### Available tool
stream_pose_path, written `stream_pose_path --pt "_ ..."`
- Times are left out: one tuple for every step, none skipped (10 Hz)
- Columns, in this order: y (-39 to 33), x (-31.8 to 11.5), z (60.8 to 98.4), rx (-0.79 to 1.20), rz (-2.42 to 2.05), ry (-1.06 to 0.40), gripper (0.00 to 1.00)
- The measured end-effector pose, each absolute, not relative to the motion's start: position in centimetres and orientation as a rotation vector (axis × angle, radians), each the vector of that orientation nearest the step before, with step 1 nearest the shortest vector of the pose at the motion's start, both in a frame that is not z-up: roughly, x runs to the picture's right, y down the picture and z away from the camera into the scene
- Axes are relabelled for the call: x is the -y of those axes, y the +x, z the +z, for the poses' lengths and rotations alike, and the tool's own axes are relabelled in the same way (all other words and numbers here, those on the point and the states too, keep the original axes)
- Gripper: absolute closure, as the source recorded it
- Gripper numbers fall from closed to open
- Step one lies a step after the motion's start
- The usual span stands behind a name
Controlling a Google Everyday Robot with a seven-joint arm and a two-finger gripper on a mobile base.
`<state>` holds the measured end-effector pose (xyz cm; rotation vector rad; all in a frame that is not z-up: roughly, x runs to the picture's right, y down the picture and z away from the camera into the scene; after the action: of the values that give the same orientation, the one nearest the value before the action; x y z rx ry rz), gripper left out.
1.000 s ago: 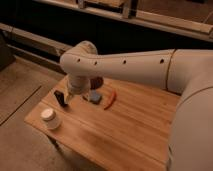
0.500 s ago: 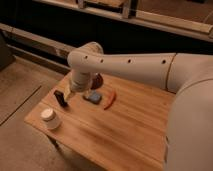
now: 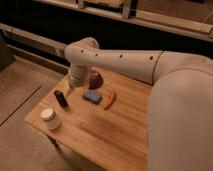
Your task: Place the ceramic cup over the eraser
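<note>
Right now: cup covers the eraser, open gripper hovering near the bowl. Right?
Not quite. The cup stands apart from the eraser, near the table's front edge, and the eraser is uncovered. The open gripper does hover near the bowl. The camera view shows it.

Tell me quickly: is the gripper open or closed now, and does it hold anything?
Gripper: jaws open, holding nothing, hovering close by the eraser.

White rounded arm (image 3: 125,62), dark-dotted, gripper (image 3: 69,90) at tip
</note>
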<state>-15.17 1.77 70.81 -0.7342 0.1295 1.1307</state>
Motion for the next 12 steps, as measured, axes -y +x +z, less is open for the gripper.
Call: stream_pose_path --pt "-14.8 -1.7 70.9 -0.133 1.136 -0.731 0.35" --pt "-14.7 -1.7 71.0 -0.134 1.137 -0.73 0.35" --pt "-14.8 -1.7 71.0 -0.133 1.135 -0.73 0.35" --pt "-14.9 -1.7 70.9 -0.133 1.135 -0.731 0.35" --pt "-14.6 -1.6 70.9 -0.132 1.136 -0.732 0.35" --pt "-14.2 -1.5 70.8 -0.132 1.132 -0.733 0.35" --pt "-14.5 -1.5 70.5 -0.127 1.106 -0.739 0.35" --pt "-15.4 -1.7 70.3 -0.12 1.073 -0.745 0.35" --pt "-16.8 -2.0 70.0 -0.111 1.031 -0.751 0.35" --pt "-18.1 -2.3 69.8 -0.102 0.992 -0.754 0.35" --pt "-20.0 -2.6 69.4 -0.087 0.935 -0.761 0.35" --pt "-21.1 -2.8 69.2 -0.078 0.902 -0.767 0.35"
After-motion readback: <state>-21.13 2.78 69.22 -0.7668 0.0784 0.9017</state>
